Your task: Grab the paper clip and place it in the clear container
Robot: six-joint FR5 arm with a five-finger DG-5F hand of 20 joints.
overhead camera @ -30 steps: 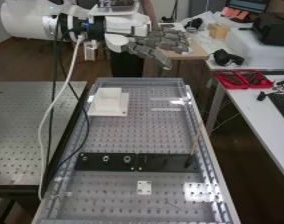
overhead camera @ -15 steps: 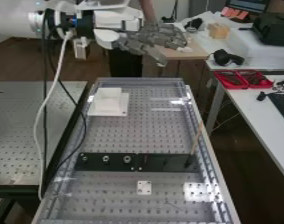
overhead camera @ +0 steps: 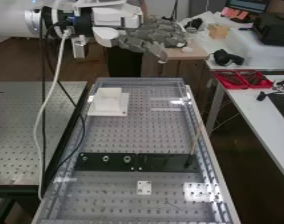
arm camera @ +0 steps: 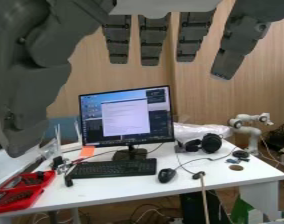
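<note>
My straight, parted fingers (overhead camera: 159,36) hang past the surface's (overhead camera: 146,140) far edge; swinging in too low, I could knock the white block (overhead camera: 109,102).

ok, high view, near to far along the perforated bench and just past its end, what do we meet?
Small white plate → black strip lying crosswise → white block → tan table past the bench's far end.
</note>
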